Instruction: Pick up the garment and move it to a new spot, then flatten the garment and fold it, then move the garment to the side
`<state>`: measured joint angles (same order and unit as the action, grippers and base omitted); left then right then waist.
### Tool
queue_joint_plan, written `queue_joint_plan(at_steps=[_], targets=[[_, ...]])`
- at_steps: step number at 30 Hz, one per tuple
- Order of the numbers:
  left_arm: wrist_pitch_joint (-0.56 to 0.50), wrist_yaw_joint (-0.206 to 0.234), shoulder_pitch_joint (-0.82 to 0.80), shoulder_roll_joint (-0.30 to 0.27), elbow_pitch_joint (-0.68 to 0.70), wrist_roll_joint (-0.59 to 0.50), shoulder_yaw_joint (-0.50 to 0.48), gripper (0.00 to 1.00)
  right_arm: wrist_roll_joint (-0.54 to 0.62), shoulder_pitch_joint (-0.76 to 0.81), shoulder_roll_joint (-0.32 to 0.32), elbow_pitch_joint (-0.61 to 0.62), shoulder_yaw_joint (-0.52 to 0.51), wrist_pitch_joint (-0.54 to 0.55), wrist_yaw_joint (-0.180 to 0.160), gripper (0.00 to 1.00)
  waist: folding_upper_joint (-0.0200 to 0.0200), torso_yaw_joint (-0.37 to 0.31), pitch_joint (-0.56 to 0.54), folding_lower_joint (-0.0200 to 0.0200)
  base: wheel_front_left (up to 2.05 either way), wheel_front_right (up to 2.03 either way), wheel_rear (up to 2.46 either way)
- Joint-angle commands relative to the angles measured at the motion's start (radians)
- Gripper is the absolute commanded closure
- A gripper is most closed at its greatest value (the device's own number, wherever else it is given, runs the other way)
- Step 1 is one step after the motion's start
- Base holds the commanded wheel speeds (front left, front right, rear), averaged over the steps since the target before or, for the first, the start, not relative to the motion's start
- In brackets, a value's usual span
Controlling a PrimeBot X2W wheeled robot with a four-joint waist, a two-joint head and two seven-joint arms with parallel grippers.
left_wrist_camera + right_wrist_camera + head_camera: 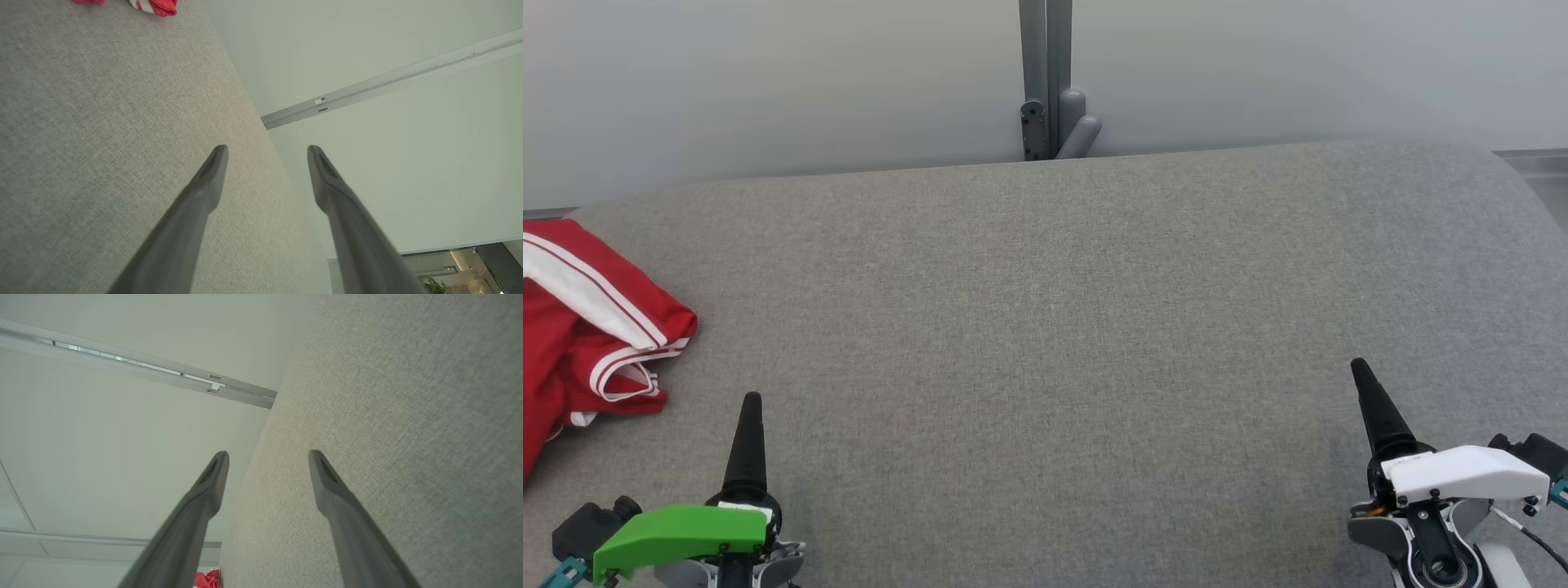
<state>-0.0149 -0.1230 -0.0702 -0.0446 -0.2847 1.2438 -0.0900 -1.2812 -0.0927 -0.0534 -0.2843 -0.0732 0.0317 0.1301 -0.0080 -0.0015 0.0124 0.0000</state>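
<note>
Head view, near edge first: you have the left gripper (751, 404) at lower left under its green cover (678, 531). It's edge-on to the camera, so the gap doesn't read there. Left wrist view settles it: the two dark fingers (204, 192) stand well apart with nothing between them. The right gripper (1362, 371) sits at lower right under its white cover (1462, 469), also edge-on. In the right wrist view its fingers are spread just as wide and are empty too.

Both grippers are over the grey padded surface (1045, 327), well apart from each other, one per side. The tips don't touch it.

Your target, the red garment (588, 343) with white stripe trim, lies crumpled at the left edge of the surface, partly cut off at the view's left. It's ahead and to the left of the left gripper, near but not touching. Left wrist view catches a scrap of it at the top edge. Right wrist view shows a bit of red at the bottom edge, well apart from the right gripper.

Far side: the surface ends at a pale wall (768, 82), with a grey vertical post (1045, 73) at centre behind the far edge.
</note>
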Motion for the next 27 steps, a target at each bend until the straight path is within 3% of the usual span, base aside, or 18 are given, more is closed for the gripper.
queue_joint_plan(at_steps=[1, 27], targets=[[0.012, 0.001, -0.019, -0.008, 0.012, -0.05, 0.003, 0.0, 0.045, -0.03, -0.011, 0.01, 0.006, -0.015, 0.0, 0.0, 0.0013, 0.0, 0.001, 0.0, 0.0, 0.0, 0.0], [0.102, 0.009, 0.009, -0.004, 0.007, -0.45, 0.01, 0.0, 0.432, -0.029, -0.015, 0.003, 0.033, -0.11, 0.0, 0.0, 0.0029, 0.001, 0.005, 0.0, 0.0, 0.0, 0.0]])
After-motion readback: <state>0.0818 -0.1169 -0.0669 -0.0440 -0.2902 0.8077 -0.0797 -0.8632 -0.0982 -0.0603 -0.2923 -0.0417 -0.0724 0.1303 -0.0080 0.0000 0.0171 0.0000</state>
